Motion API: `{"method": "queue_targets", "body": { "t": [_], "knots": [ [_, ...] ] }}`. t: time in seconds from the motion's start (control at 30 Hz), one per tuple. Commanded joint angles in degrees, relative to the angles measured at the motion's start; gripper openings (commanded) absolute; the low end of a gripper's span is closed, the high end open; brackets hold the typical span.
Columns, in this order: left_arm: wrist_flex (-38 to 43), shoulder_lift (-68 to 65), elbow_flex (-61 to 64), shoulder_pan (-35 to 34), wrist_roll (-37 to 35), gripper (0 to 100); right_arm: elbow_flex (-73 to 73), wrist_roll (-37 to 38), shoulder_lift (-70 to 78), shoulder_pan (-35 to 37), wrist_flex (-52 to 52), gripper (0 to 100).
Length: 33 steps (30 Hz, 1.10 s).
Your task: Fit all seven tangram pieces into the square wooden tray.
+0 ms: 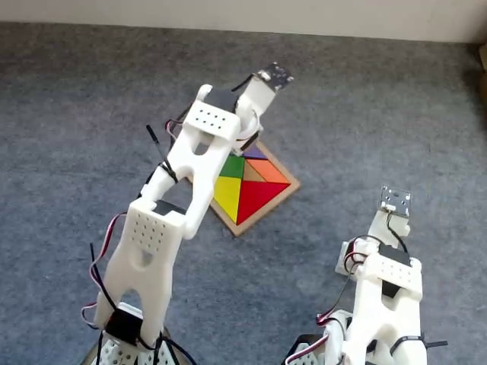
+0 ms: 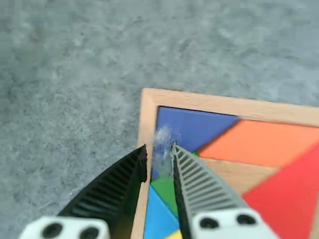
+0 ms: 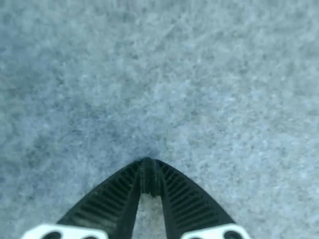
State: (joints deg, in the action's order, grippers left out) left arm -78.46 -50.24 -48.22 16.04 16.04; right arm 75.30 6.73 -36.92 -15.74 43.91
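The square wooden tray lies mid-table on the carpet. It holds a red triangle, a yellow piece, an orange piece, a green piece and a purple piece. The left arm stretches over the tray's far-left side and hides part of it. My left gripper hovers at the tray's corner rim, slightly open, with nothing between its fingers. Below it are the indigo triangle, a green piece and a blue piece. A bare wood patch shows beside the orange piece. My right gripper is shut over bare carpet.
Grey carpet covers the whole table around the tray. The right arm is folded at the front right, away from the tray. A pale wall edge runs along the back.
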Motion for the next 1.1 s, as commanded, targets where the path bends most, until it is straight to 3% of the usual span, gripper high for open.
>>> {"method": "queue_targets", "body": {
  "t": [0.0, 0.13, 0.33, 0.5, 0.63, 1.07],
  "knots": [
    [3.0, -0.9, -1.4, -1.2, -1.8, 9, 0.0, -0.4, 0.0, 1.9, -2.2, 0.5],
    [2.3, -2.2, -1.0, 0.1, -1.8, 9, 0.0, -0.4, 0.0, 1.9, -2.2, 0.5],
    [-6.7, -1.5, -2.4, 1.5, -2.1, 9, 0.0, -0.3, 0.0, 1.9, -2.2, 0.5],
    [-12.7, 4.0, -6.5, 1.6, -6.5, 1, 0.0, -0.3, 0.0, 1.9, -2.2, 0.5],
    [-17.8, 10.2, -7.5, 1.8, -7.1, 1, 0.0, -0.3, 0.0, 1.9, -2.2, 0.5],
    [-19.1, 25.7, 5.1, -0.1, -14.9, 1, 0.0, -0.3, 0.0, 1.9, -2.2, 0.5]
  ]
}}
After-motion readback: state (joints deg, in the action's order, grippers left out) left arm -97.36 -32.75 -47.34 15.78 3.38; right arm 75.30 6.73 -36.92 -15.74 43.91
